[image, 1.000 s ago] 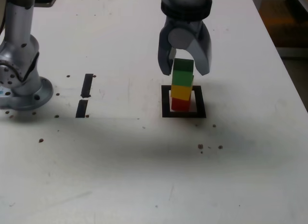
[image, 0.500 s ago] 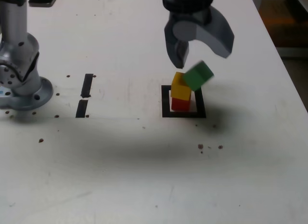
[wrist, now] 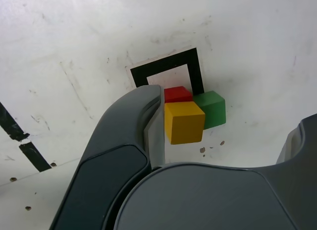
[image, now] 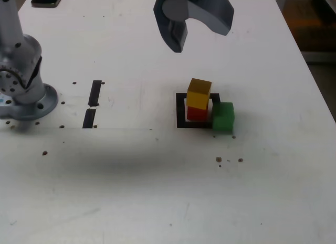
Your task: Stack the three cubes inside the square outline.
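Tabletop (image: 157, 191): white, speckled with small dark crumbs.

Square outline (image: 180, 112): black tape frame with white centre, near mid-tabletop.

Red cube (image: 197, 113): sits on the tabletop inside the outline; only a sliver of it shows in the wrist view.

Yellow cube (image: 199, 93): rests on top of the red cube, turned slightly askew.

Green cube (image: 223, 117): lies on the tabletop at the exterior view's right of the two-cube stack, just beside the red cube, covering the outline's near right corner and partly outside the frame.

Gripper (image: 197, 31): raised above and behind the cubes, jaws spread apart, holding nothing.

Two black tape strips (image: 93, 103): end to end, toward the exterior view's left, well apart from the outline.

Arm base (image: 21, 71): grey metal, at the exterior view's left edge.
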Available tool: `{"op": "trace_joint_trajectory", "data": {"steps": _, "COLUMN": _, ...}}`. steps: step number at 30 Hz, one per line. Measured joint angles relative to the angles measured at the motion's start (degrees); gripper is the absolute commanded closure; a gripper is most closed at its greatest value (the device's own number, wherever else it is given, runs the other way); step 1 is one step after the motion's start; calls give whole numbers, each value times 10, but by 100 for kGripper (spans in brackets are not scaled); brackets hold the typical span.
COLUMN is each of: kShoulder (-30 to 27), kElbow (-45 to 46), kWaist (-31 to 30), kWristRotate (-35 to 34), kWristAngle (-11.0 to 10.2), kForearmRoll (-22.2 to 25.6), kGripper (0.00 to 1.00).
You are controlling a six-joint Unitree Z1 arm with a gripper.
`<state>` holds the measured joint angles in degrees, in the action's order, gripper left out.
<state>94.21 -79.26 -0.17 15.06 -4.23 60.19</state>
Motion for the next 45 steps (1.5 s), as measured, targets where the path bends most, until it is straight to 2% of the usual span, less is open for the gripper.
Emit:
{"op": "trace_joint_trajectory", "data": {"steps": 2, "kShoulder": -5, "kElbow": 9, "kWaist": 0, "kWristRotate": 2, "kWristAngle": 5, "kForearmRoll": -13, "kGripper": 7}}
{"op": "trace_joint_trajectory", "data": {"steps": 6, "kShoulder": -10, "kElbow": 15, "kWaist": -9, "kWristRotate": 2, "kWristAngle": 29, "kForearmRoll": -33, "kGripper": 6}}
{"op": "trace_joint_trajectory", "data": {"steps": 11, "kShoulder": -18, "kElbow": 11, "kWaist": -35, "kWristRotate": -3, "kWristAngle": 53, "kForearmRoll": -30, "kGripper": 6}}
{"op": "trace_joint_trajectory", "data": {"steps": 14, "kShoulder": -17, "kElbow": 2, "kWaist": -52, "kWristRotate": -16, "kWristAngle": 56, "kForearmRoll": -13, "kGripper": 6}}
{"op": "trace_joint_trajectory", "data": {"steps": 18, "kShoulder": -15, "kElbow": -35, "kWaist": -85, "kWristRotate": -52, "kWristAngle": 45, "kForearmRoll": 52, "kGripper": 6}}
{"op": "trace_joint_trajectory", "data": {"steps": 21, "kShoulder": -12, "kElbow": -58, "kWaist": -108, "kWristRotate": -81, "kWristAngle": 42, "kForearmRoll": 82, "kGripper": 6}}
{"op": "trace_joint_trajectory", "data": {"steps": 26, "kShoulder": 1, "kElbow": -65, "kWaist": -139, "kWristRotate": -120, "kWristAngle": 49, "kForearmRoll": 86, "kGripper": 6}}
{"op": "trace_joint_trajectory", "data": {"steps": 30, "kShoulder": 14, "kElbow": -63, "kWaist": -164, "kWristRotate": -144, "kWristAngle": 62, "kForearmRoll": 62, "kGripper": 6}}
{"op": "trace_joint_trajectory", "data": {"steps": 34, "kShoulder": 25, "kElbow": -60, "kWaist": -173, "kWristRotate": -143, "kWristAngle": 66, "kForearmRoll": 53, "kGripper": 6}}
{"op": "trace_joint_trajectory", "data": {"steps": 39, "kShoulder": 35, "kElbow": -71, "kWaist": -183, "kWristRotate": -84, "kWristAngle": 47, "kForearmRoll": 49, "kGripper": 5}}
{"op": "trace_joint_trajectory", "data": {"steps": 45, "kShoulder": 47, "kElbow": -95, "kWaist": -189, "kWristRotate": 40, "kWristAngle": -5, "kForearmRoll": 49, "kGripper": 5}}
